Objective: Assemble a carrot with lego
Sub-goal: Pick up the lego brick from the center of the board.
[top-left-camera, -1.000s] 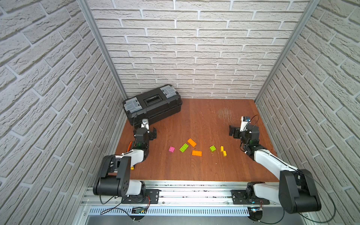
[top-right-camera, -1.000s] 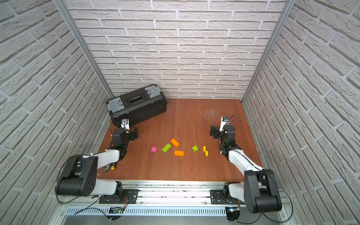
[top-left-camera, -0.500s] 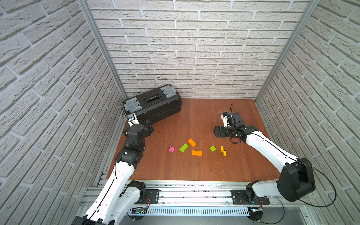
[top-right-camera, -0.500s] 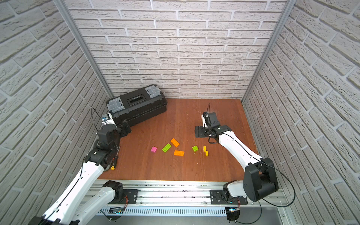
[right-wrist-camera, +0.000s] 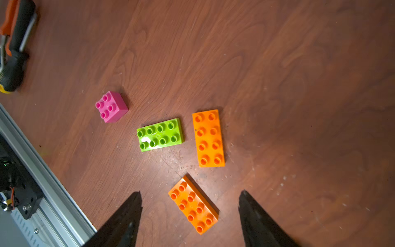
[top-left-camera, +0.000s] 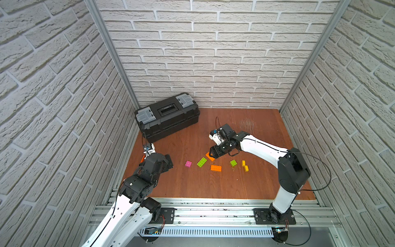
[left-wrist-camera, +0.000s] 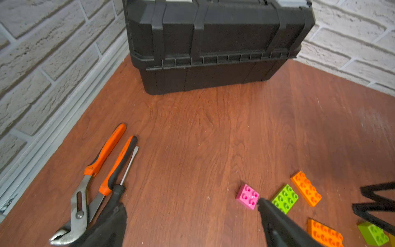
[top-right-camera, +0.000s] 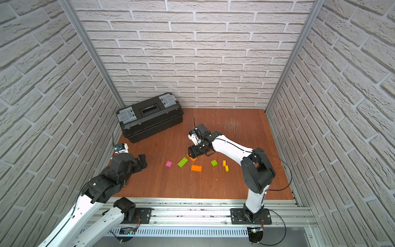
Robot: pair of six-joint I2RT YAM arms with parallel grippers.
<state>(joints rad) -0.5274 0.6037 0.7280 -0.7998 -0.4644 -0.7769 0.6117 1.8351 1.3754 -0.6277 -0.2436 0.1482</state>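
Fingers (right-wrist-camera: 128, 216) of the right gripper (right-wrist-camera: 190, 192) stand wide, and we see them framing an orange brick (right-wrist-camera: 193, 206) without touching it, with bare table (right-wrist-camera: 277, 85) showing on both sides. Nothing is held. The brick sits skewed to the line between the tips, so we'd say the wrist wants a turn before closing, or the pads will catch corners instead of flat sides. How high the tips hang we cannot tell. In a top view the gripper covers part of the second orange brick (top-left-camera: 209, 157), which we read as height, not contact.

Outward now: that second orange brick lies just beside the lime brick (right-wrist-camera: 160, 134), a narrow gap between them, and the pink brick (right-wrist-camera: 111, 106) sits apart beyond. Right of the orange pair come the green brick (top-left-camera: 233, 163) and two yellow bricks (top-left-camera: 243, 163). So the lego (top-left-camera: 215, 168) is all loose, studs up, strung across the middle of the table, no two pieces joined. We reckon it's laid out so each can be lifted without nudging a neighbour.

Over to the left gripper (left-wrist-camera: 190, 202): fingers (left-wrist-camera: 275, 220) wide as well, empty, hanging high near the pink brick, well placed to take that end piece. Pliers (left-wrist-camera: 102, 162) lie at the table's left edge and the toolbox (top-left-camera: 166, 116) stands at the back, both out of the working row.
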